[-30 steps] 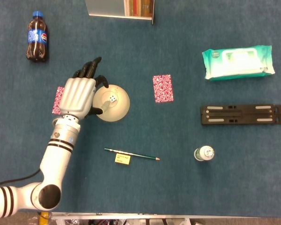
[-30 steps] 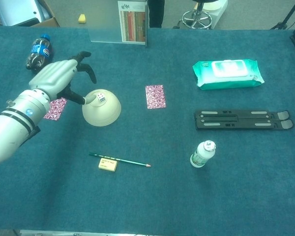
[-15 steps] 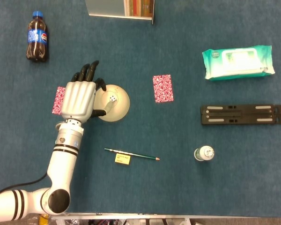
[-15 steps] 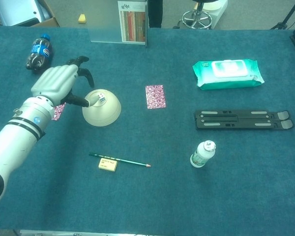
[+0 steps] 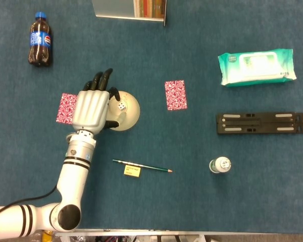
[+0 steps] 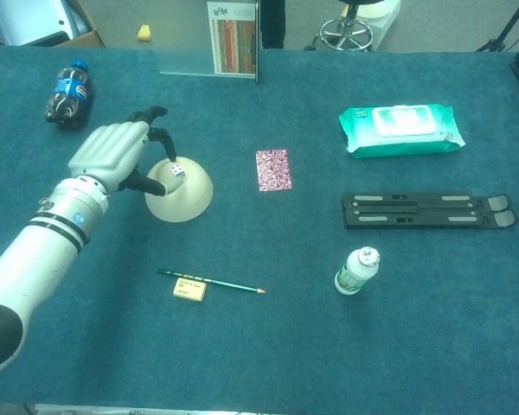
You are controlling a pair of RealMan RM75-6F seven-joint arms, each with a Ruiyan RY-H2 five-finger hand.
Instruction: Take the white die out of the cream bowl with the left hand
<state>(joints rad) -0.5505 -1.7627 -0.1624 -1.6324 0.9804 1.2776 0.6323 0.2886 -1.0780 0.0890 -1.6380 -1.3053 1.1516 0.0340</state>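
Head view: your left hand (image 5: 93, 105) over round cream bowl (image 5: 128, 114), fingers apart, empty; small white die (image 5: 120, 106) on top of upturned bowl.

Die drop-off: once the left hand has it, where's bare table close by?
Bare cloth between the cream bowl and the right patterned card, and just below the bowl above the pencil. Crowded left of the bowl: the left hand and another card.

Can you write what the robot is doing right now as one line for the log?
left hand: open, over cream bowl's left side | white die: on top of upturned bowl, not held | right hand: not in view | step: grasp not yet made
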